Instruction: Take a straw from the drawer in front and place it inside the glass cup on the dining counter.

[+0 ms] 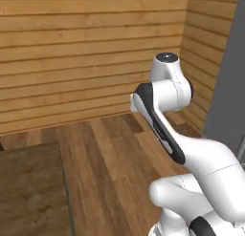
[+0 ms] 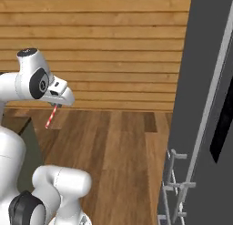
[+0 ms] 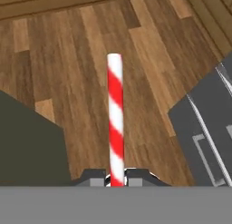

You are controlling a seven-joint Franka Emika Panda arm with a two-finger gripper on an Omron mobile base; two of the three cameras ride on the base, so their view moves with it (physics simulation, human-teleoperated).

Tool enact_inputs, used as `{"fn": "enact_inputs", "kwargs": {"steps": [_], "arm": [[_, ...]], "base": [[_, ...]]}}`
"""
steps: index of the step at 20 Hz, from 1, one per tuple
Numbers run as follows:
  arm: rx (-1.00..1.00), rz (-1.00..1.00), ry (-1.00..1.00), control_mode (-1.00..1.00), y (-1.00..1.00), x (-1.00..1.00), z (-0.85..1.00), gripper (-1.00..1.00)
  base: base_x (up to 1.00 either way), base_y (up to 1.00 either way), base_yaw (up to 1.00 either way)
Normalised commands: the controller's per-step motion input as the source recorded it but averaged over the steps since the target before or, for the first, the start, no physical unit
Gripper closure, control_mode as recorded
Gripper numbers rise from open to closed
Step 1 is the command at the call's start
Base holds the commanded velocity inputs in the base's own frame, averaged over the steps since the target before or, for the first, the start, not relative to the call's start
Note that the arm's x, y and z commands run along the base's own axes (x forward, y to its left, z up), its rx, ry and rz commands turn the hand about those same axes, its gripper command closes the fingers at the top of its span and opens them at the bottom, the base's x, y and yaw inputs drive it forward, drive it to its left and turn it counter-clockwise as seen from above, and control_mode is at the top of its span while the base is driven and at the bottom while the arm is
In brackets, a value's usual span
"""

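While the arm hangs above the wood plank floor (image 2: 113, 146), tool (image 3: 117, 180) is clamped tight on the straw (image 3: 115, 119), red-and-white striped. Straw juts straight out from the fingertips (image 3: 136, 175); right base view shows it angled down-left under the hand. Dark grey appliance (image 2: 200, 105) stands at right.

Arm raised w/ elbow bent, hand angled down, fingers (image 3: 97, 177) clamped tight on straw (image 3: 115, 123).

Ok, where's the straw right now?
The straw is clamped in the gripper, hanging over the wood floor; in the right base view it shows at left, below the hand.
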Motion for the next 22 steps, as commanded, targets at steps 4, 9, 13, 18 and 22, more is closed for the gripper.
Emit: {"fn": "enact_inputs", "kwargs": {"steps": [4, 9, 13, 18, 22], "arm": [[0.0, 0.0, 0.0, 1.0, 0.0, 0.0, 0.0, 1.0], [0.0, 0.0, 0.0, 1.0, 0.0, 0.0, 0.0, 1.0], [0.0, 0.0, 0.0, 1.0, 0.0, 0.0, 0.0, 1.0], [0.0, 0.0, 0.0, 1.0, 0.0, 0.0, 0.0, 1.0], [0.0, 0.0, 0.0, 1.0, 0.0, 0.0, 0.0, 1.0]], "base": [[1.0, -0.13, 0.49], [1.0, -0.22, 0.45], [1.0, -0.31, 0.44], [1.0, -0.29, 0.45], [1.0, -0.24, 0.48]]}}
